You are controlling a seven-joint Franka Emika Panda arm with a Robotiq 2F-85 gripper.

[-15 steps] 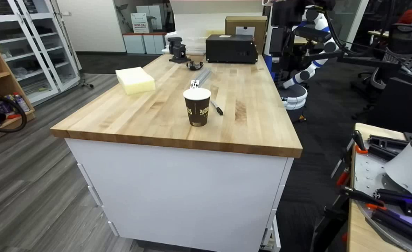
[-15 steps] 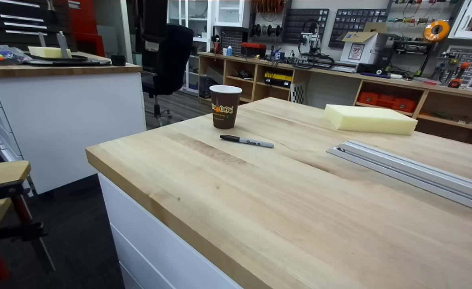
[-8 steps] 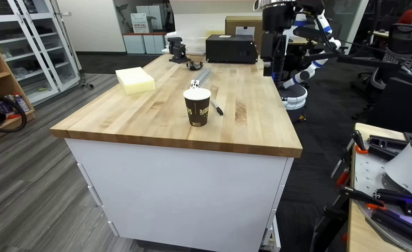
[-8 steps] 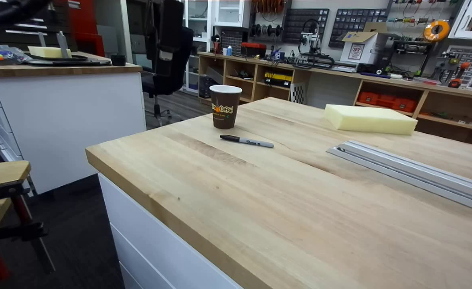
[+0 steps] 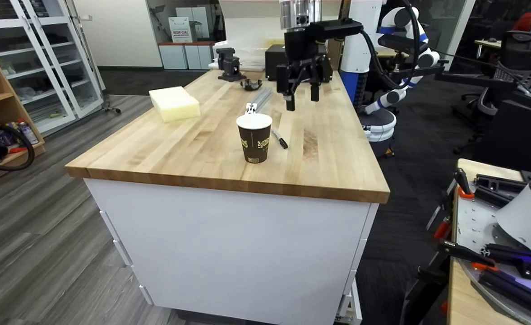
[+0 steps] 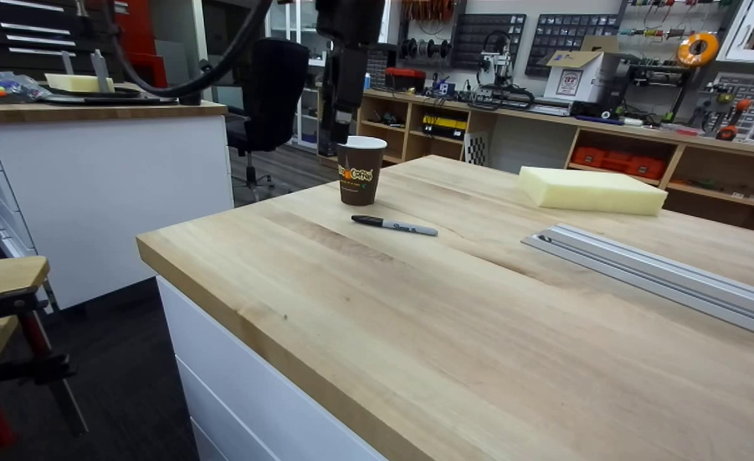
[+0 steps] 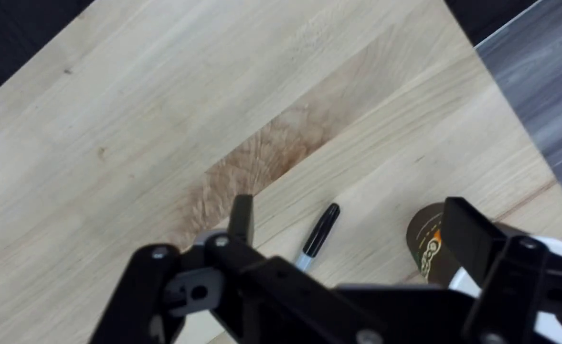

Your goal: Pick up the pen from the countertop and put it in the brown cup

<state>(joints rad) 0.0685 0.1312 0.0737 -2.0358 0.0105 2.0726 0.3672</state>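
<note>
In an exterior view, a brown cup (image 5: 255,142) stands upright on the wooden countertop (image 5: 193,158). A pen (image 5: 279,138) lies just right of the cup, long axis slanting, black cap toward the camera, paler end away. The gripper (image 5: 302,101) hangs above and beyond the cup, its fingers (image 5: 290,100) pointing down, well apart, only air between them. A pale yellow block (image 5: 175,106) sits left of the cup; a metal rail (image 5: 260,100) lies behind the cup.

In an exterior view, the pen (image 6: 409,227) lies on the near side of the cup, stretching mostly left to right, black cap at the left and nearest the cup. Here lettering shows along its grey barrel. The fingers, seen edge-on, stand in front of the cup's rim; their spread cannot be told from this angle.

In the wrist view, the fingers stand wide apart. Framed between them, the pen lies on the countertop left of the cup, cap pointing up and to the right, barrel running out of sight under the gripper. One finger hides part of the cup.
</note>
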